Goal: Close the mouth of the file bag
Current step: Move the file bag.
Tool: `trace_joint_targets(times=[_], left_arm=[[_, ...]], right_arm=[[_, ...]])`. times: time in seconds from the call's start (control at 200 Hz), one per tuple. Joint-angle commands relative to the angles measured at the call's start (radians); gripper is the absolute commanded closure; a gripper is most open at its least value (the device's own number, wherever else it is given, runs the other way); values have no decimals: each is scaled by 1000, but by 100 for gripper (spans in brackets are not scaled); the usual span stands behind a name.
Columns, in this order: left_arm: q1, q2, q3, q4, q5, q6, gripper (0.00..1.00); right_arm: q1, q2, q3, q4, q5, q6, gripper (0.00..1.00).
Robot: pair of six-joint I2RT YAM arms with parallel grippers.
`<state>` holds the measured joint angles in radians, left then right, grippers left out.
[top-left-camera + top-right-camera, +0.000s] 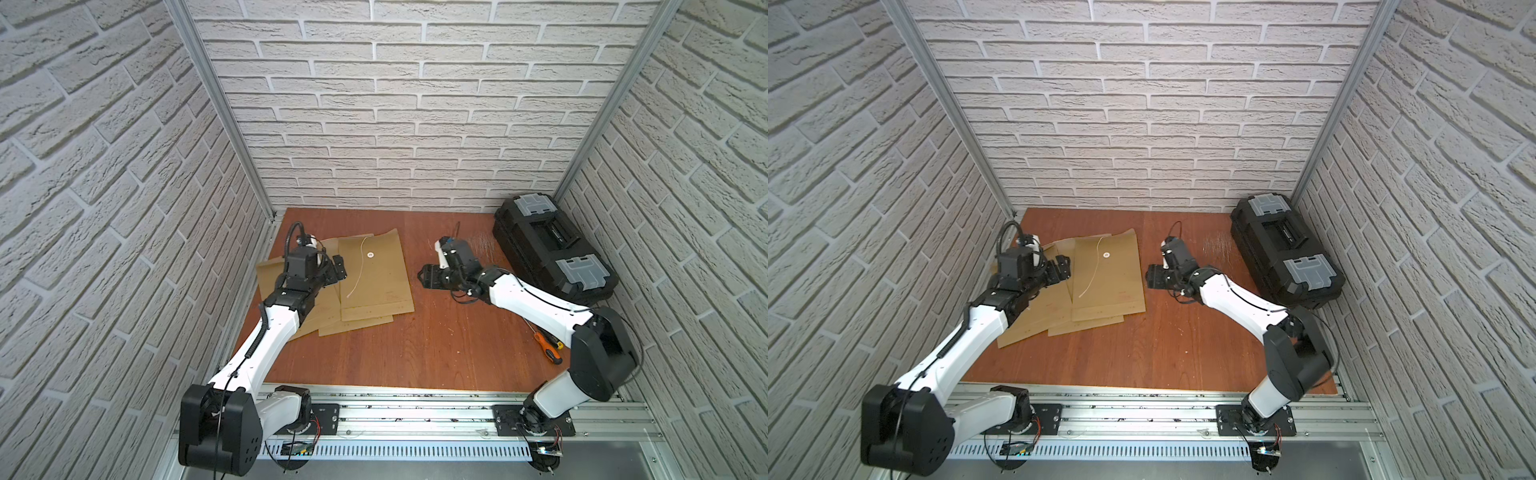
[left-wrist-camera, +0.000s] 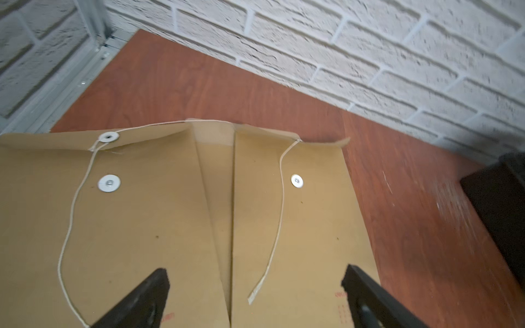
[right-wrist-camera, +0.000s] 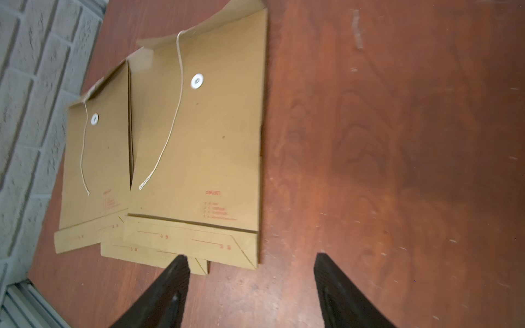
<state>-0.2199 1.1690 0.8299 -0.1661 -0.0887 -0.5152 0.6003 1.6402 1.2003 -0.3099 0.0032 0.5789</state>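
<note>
Probably the flat brown paper file bag (image 2: pixel 312 221) was light and floppy; its raised flap (image 3: pixel 241 9), ahead of the released left end effector (image 2: pixel 255 269), suited pinching. The right end effector (image 3: pixel 251 255) gaped empty.

Bright, even light with soft shadows; both top views bow at edges, wrist views slightly blurred.

White arms (image 1: pixel 270 332) — black joints (image 1: pixel 602 357), cables (image 1: pixel 289 237)

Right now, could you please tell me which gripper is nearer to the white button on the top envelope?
Left. The left gripper hangs over the envelope stack, beside the button; the right gripper sits over bare table, beyond the envelope's opposite edge.
</note>
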Motion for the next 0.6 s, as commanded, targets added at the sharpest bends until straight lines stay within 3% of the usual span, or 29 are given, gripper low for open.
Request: trace_joint_targets(times=[0.0,0.325,0.595], left_arm=[[-53,39,43,-68,-146,4,3],[-97,53,106,-150,-251,-9,4],[-102,18,66,-101,-275,-11,3]], right_arm=[[102,111,118,-24,108,12,30],[203,467,397,-62,47,113,35],[202,548,414,-111,14,139,36]])
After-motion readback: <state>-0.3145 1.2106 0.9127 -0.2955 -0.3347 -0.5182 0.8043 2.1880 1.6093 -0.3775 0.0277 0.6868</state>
